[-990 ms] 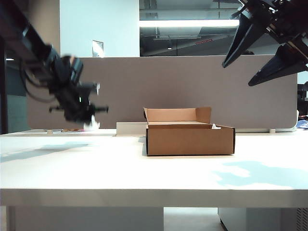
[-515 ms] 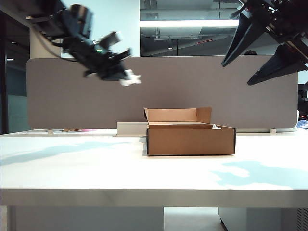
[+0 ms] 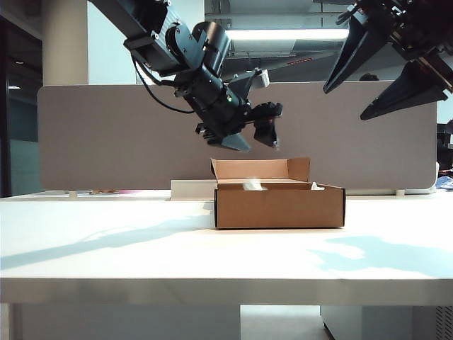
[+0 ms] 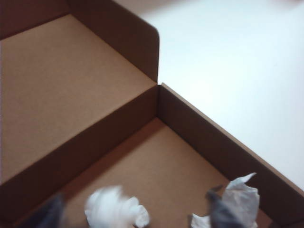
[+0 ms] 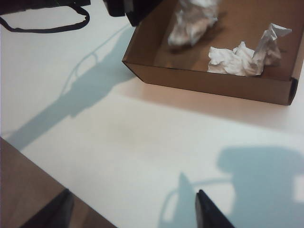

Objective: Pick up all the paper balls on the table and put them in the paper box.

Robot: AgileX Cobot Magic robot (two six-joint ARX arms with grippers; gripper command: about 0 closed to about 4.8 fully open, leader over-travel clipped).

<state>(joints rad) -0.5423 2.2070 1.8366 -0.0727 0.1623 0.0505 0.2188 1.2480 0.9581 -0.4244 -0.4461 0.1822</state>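
The brown paper box (image 3: pixel 279 207) stands mid-table (image 3: pixel 141 248). My left gripper (image 3: pixel 249 140) hangs open just above the box's left half. Below it a white paper ball (image 3: pixel 253 185) is falling into the box, free of the fingers. In the left wrist view that ball (image 4: pixel 116 210) is blurred as it falls between the spread fingers of the left gripper (image 4: pixel 133 209), and another paper ball (image 4: pixel 241 199) lies beside it. My right gripper (image 3: pixel 345 104) is open, high at the right, holding nothing. Its wrist view shows the right gripper (image 5: pixel 133 209) over bare table, the box (image 5: pixel 199 80), the blurred ball (image 5: pixel 192 19) and more crumpled paper (image 5: pixel 240 57).
A grey divider panel (image 3: pixel 106 134) runs along the back of the table. A flat white block (image 3: pixel 191 188) lies behind the box's left end. The box's rear flaps (image 3: pixel 262 168) stand upright. The table's thick front edge (image 3: pixel 226 290) is near the camera.
My left arm swung up from the left and across over the box carrying a paper ball, then opened. The ball is now falling into the box. The right gripper stayed put.
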